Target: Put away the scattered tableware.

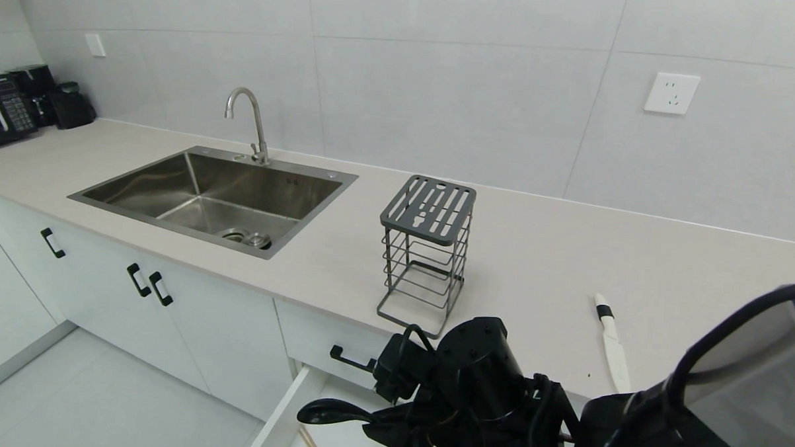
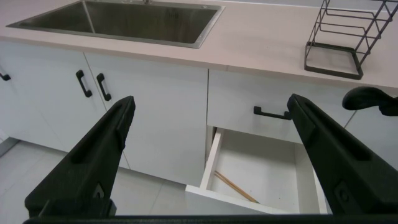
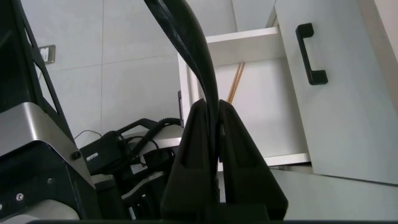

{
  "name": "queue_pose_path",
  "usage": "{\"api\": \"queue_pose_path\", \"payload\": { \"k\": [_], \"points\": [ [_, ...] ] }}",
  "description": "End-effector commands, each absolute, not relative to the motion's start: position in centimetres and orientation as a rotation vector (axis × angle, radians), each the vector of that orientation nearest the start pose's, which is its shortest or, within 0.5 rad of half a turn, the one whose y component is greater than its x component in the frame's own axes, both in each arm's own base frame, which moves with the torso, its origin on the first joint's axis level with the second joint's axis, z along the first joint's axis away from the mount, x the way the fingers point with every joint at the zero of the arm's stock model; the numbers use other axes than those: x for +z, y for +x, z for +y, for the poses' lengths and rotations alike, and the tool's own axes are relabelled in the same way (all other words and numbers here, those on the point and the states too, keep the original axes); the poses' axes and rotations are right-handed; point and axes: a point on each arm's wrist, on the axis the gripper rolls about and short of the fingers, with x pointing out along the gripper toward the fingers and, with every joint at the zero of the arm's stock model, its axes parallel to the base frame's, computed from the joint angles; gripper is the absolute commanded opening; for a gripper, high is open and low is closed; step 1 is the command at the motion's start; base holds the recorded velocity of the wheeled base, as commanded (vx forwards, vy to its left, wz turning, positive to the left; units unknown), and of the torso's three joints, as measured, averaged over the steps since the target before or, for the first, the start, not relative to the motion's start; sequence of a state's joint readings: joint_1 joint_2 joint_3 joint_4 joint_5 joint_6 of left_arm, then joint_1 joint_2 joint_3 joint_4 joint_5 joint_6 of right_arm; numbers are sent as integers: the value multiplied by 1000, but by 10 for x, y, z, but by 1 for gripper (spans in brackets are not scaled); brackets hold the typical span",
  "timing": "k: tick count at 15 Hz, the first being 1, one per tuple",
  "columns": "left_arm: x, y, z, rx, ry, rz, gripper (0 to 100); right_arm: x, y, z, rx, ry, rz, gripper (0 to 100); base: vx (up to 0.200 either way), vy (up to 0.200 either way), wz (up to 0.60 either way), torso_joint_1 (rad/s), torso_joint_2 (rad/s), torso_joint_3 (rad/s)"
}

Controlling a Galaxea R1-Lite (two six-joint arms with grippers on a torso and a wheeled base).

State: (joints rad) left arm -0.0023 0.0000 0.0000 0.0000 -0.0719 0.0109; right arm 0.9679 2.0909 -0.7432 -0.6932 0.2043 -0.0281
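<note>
A black spoon (image 1: 331, 412) hangs over the open drawer (image 1: 284, 411) under the counter. My right gripper (image 3: 217, 118) is shut on its curved handle (image 3: 186, 37). The spoon's bowl (image 2: 367, 98) also pokes in beside the drawer front in the left wrist view. Wooden chopsticks (image 2: 235, 185) lie inside the drawer (image 2: 211, 158), and they appear as chopsticks (image 3: 235, 81) in the right wrist view. My left gripper (image 2: 211, 102) is open and holds nothing, out in front of the cabinets at drawer height. A white knife (image 1: 613, 343) with a black band lies on the counter at the right.
A grey wire rack (image 1: 426, 251) stands near the counter's front edge above the drawer. The steel sink (image 1: 174, 182) and faucet (image 1: 246, 115) are to the left. Cabinet doors with black handles (image 1: 147, 284) run below. Appliances (image 1: 18, 101) sit at the far left.
</note>
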Motion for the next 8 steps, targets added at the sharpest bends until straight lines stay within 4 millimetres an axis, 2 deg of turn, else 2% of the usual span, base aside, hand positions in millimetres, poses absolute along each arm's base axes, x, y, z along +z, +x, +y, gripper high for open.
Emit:
{"api": "queue_pose_path", "payload": {
  "k": [1, 8],
  "points": [
    [75, -23, -2, -75, 11, 3, 100, 46, 192, 288, 1143, -277, 618, 0, 0, 0, 0, -188, 373, 193],
    [75, -23, -2, -75, 11, 3, 100, 37, 198, 302, 1154, -275, 618, 0, 0, 0, 0, -253, 521, 262]
  ]
}}
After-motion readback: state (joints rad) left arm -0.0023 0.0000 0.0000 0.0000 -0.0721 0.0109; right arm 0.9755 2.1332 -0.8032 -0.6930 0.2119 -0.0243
